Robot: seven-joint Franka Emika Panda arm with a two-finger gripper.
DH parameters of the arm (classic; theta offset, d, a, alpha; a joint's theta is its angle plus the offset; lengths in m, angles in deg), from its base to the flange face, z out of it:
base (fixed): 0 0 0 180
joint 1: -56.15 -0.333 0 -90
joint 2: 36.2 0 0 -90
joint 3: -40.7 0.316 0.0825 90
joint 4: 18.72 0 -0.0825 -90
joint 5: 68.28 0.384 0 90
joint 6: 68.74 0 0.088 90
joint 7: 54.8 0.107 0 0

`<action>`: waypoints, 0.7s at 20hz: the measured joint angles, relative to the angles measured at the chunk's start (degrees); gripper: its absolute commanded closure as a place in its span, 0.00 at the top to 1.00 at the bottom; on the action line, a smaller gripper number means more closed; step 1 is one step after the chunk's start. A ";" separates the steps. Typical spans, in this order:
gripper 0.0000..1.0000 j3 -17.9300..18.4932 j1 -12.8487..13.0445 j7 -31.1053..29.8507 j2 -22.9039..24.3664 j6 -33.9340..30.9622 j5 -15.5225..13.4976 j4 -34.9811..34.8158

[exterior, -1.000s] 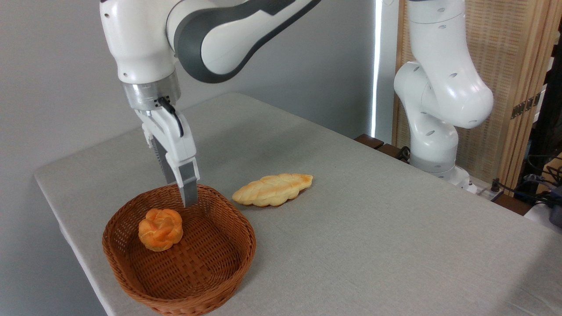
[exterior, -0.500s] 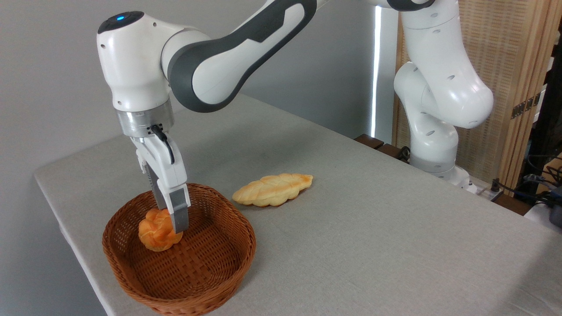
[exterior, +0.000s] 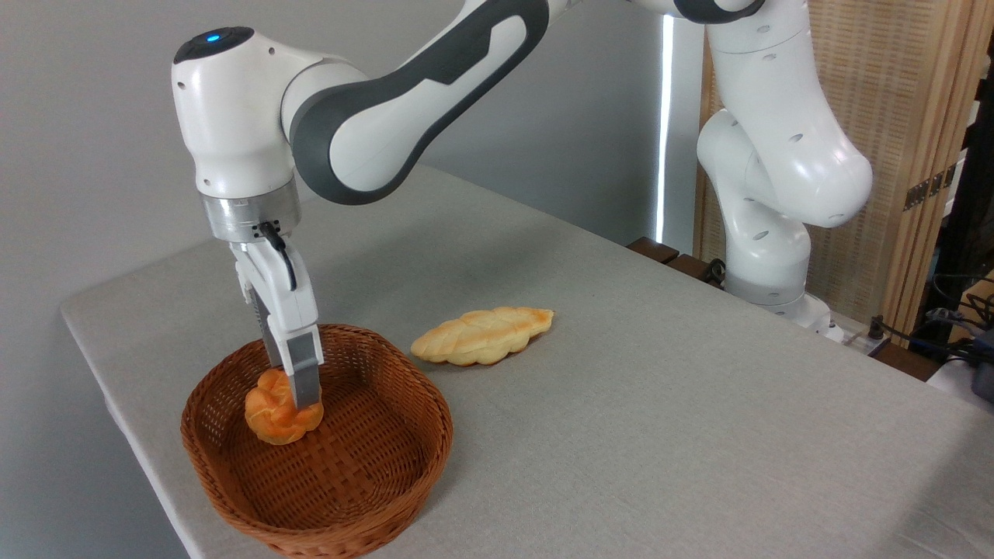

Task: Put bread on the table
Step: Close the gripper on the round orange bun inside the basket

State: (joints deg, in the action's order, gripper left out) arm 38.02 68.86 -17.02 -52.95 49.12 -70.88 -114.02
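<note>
One round orange bread (exterior: 276, 411) sits in the one wicker basket (exterior: 373, 481), the gripper (exterior: 299, 396) down over its top with grip impossible to judge, while one braided loaf (exterior: 481, 335) lies on the table (exterior: 660, 404) beside.

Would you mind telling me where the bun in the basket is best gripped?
Across the middle of the bun, from straight above. It sits low in the basket, whose walls block side approaches, and its rounded flanks suit opposing fingers. The gripper is already placed so.
</note>
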 measured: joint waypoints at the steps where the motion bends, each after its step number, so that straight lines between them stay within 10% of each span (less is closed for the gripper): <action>1: 1.00 -0.04 0.03 0.00 -0.17 0.40 0.00 -0.06; 10: 0.98 -0.04 0.01 0.06 -1.15 5.11 1.83 -1.26; 14: 0.52 -0.04 0.01 0.06 -1.16 5.11 1.88 -1.44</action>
State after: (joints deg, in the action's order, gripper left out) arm 37.99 68.87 -16.96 -54.11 54.23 -69.00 -115.46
